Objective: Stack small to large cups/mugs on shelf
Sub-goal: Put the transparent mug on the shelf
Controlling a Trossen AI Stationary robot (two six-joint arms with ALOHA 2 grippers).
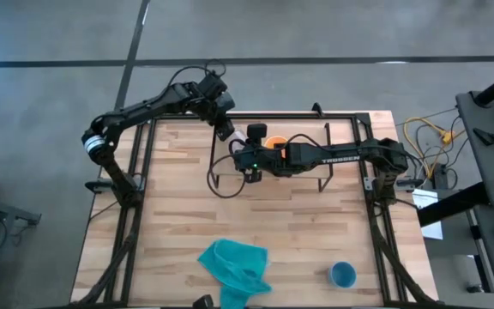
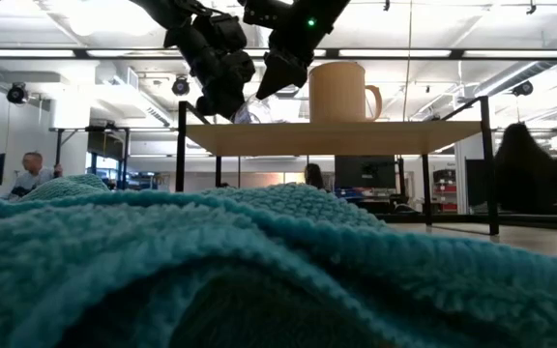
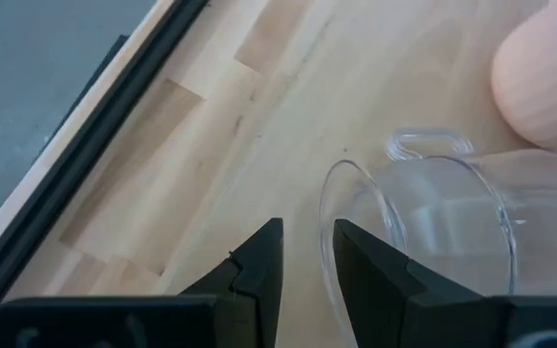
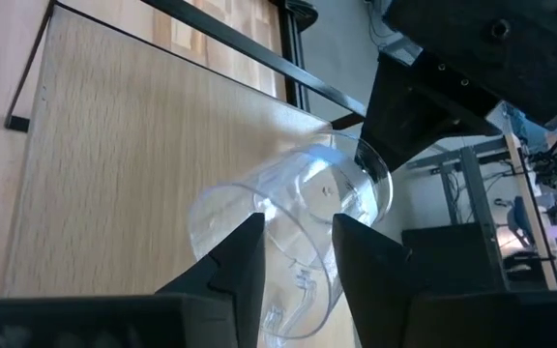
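Observation:
A clear glass cup (image 1: 238, 137) lies on its side just above the left end of the shelf (image 1: 337, 130), close to the upright orange mug (image 1: 275, 142) standing on the shelf board (image 2: 356, 137). My right gripper (image 4: 298, 253) reaches in level from the table's right and is part open at the glass cup (image 4: 298, 198). My left gripper (image 3: 307, 253) comes from the far left, narrowly open. The cup's rim (image 3: 323, 232) runs between its fingers, one finger before the mouth and one outside. The blue cup (image 1: 342, 275) stands upright on the tabletop near the near right corner. My right gripper has the glass cup's closed end (image 4: 293, 280) between its two fingers, coming level from the table's right, along the cup. The cup lies on its side, mouth (image 4: 356, 174) toward the left gripper. The clear glass hides exactly where the pads meet it. My left gripper straddles the rim; whether it touches cannot be told.
A teal cloth (image 1: 234, 266) lies crumpled at the table's near edge and fills the foreground of the low view (image 2: 259, 271). The shelf's black legs (image 2: 181, 159) stand on the far half of the table. Cables and equipment sit beyond the table's right edge.

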